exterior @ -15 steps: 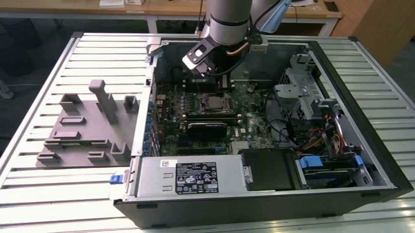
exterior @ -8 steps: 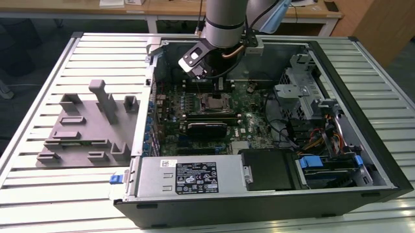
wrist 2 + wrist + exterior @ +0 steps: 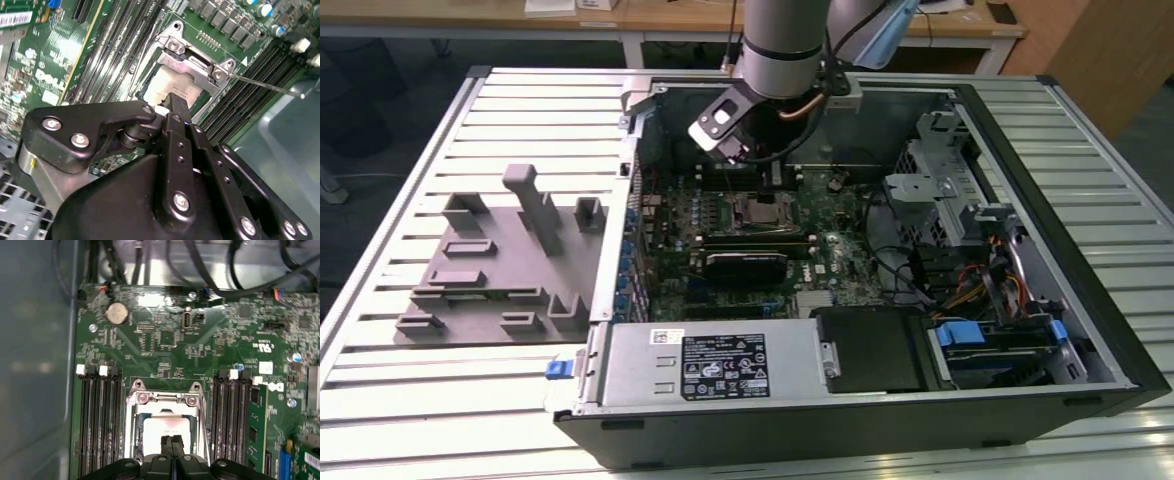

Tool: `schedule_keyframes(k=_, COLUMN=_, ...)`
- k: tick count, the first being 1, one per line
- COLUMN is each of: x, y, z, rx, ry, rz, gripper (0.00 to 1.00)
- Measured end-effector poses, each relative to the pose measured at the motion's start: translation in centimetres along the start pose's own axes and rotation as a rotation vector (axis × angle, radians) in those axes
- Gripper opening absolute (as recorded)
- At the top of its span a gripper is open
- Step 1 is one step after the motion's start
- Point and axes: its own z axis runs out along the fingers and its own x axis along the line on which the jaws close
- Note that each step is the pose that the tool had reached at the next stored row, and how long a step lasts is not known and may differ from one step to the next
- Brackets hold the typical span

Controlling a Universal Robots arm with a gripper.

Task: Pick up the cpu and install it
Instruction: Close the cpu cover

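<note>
- Silvery-white cpu (image 3: 167, 429) lies flat inside the metal socket frame (image 3: 165, 399) on the green motherboard (image 3: 165, 340), apparently seated square so its contacts line up.
- Gripper (image 3: 172, 441) hangs directly above that frame, fingers pressed together, pinching nothing visible.

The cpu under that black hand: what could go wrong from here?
The hand has its tips a little above the cpu, which lies inside the metal socket frame. If the chip is slightly crooked, pressing could damage it. The thin lever beside the frame, in the second wrist view, might also catch on the hand.
</note>
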Motion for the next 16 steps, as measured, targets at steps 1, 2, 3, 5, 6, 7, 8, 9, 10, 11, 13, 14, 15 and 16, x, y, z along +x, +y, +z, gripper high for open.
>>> schedule_keyframes(k=1, x=0.0, y=0.0, z=0.0, rx=0.0002, ry=0.0001, rz=-0.02, gripper=0.11)
schedule_keyframes(k=2, x=0.0, y=0.0, z=0.0, rx=0.0005, ry=0.0002, rz=-0.038, gripper=0.11)
schedule_keyframes(k=3, x=0.0, y=0.0, z=0.01, rx=0.0006, ry=0.0003, rz=-0.056, gripper=0.11)
schedule_keyframes(k=5, x=0.0, y=0.0, z=0.01, rx=0.001, ry=0.0004, rz=-0.092, gripper=0.11)
schedule_keyframes(k=6, x=0.0, y=0.0, z=0.01, rx=0.0012, ry=0.0005, rz=-0.11, gripper=0.11)
schedule_keyframes(k=7, x=0.0, y=0.0, z=0.01, rx=0.0014, ry=0.0005, rz=-0.128, gripper=0.11)
schedule_keyframes(k=8, x=0.0, y=0.0, z=0.01, rx=0.0016, ry=0.0007, rz=-0.147, gripper=0.11)
schedule_keyframes(k=9, x=0.0, y=0.0, z=0.01, rx=0.0018, ry=0.0008, rz=-0.165, gripper=0.11)
schedule_keyframes(k=10, x=0.0, y=0.0, z=0.01, rx=0.002, ry=0.0009, rz=-0.183, gripper=0.11)
schedule_keyframes(k=11, x=0.0, y=0.0, z=0.01, rx=0.0022, ry=0.001, rz=-0.201, gripper=0.11)
schedule_keyframes(k=13, x=0.0, y=0.0, z=0.01, rx=0.0025, ry=0.0011, rz=-0.237, gripper=0.11)
schedule_keyframes(k=14, x=0.0, y=0.0, z=0.01, rx=0.0028, ry=0.0012, rz=-0.255, gripper=0.11)
schedule_keyframes(k=15, x=0.0, y=0.0, z=0.01, rx=0.003, ry=0.0013, rz=-0.273, gripper=0.11)
schedule_keyframes(k=16, x=0.0, y=0.0, z=0.01, rx=0.0031, ry=0.0014, rz=-0.291, gripper=0.11)
